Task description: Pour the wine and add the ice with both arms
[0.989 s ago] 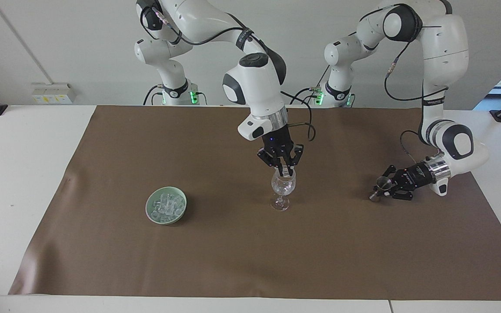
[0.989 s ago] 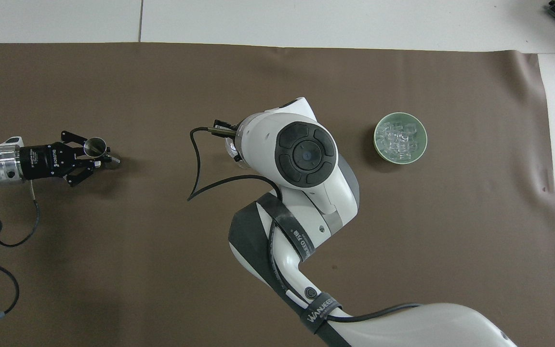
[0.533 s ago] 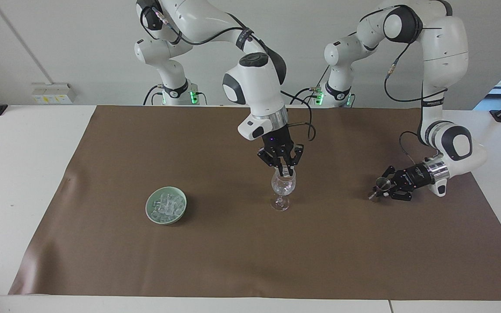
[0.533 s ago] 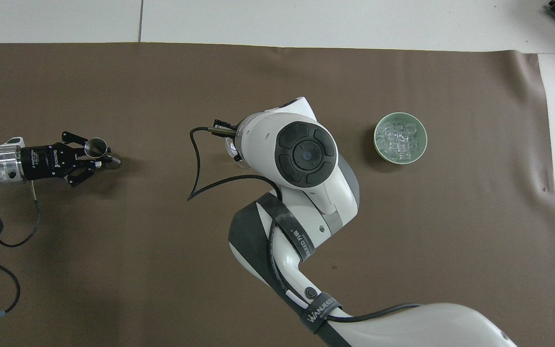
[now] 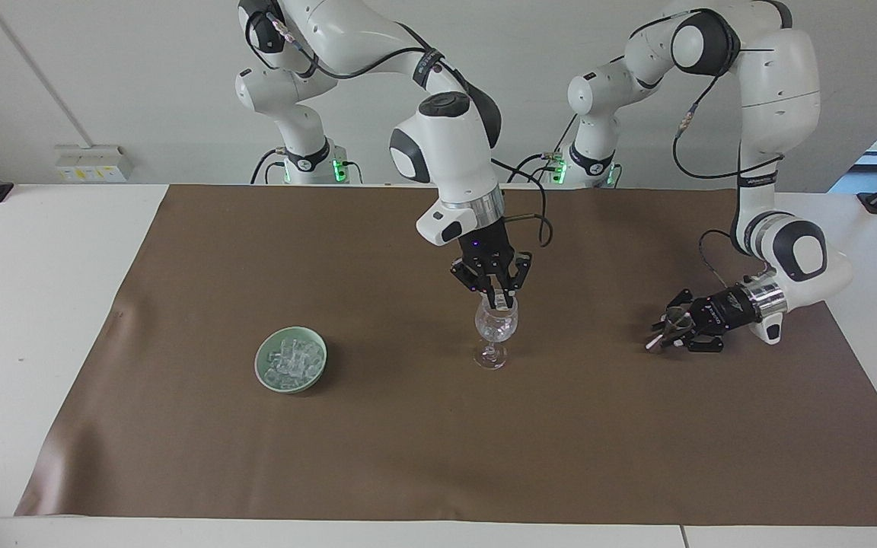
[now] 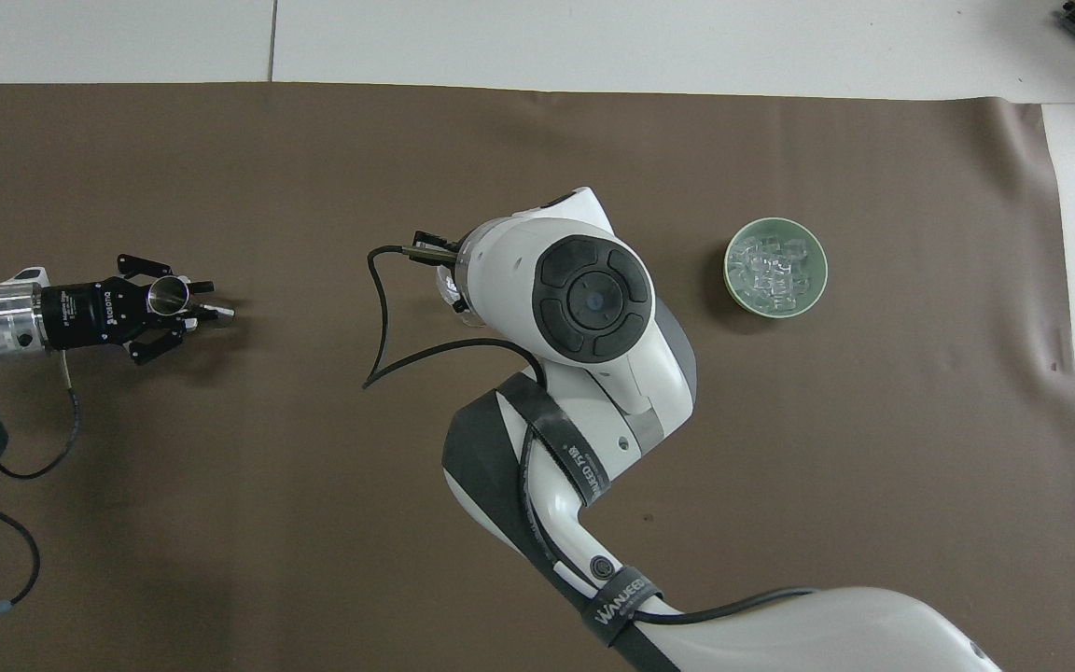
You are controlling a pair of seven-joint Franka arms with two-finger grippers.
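The right arm [image 5: 446, 144] bends steeply down, its pincer [image 5: 496, 291] at the rim of the stemmed glass [image 5: 495, 329], fingers parted, at the same height as before. The left arm [image 5: 777, 152] reaches low, its pincer [image 5: 674, 326] clamping a small metal cup [image 6: 167, 293], the arm still in place. Ice [image 5: 291, 358] sits heaped in the green bowl [image 5: 265, 373] toward the right arm's end of the worktop [image 5: 27, 304].
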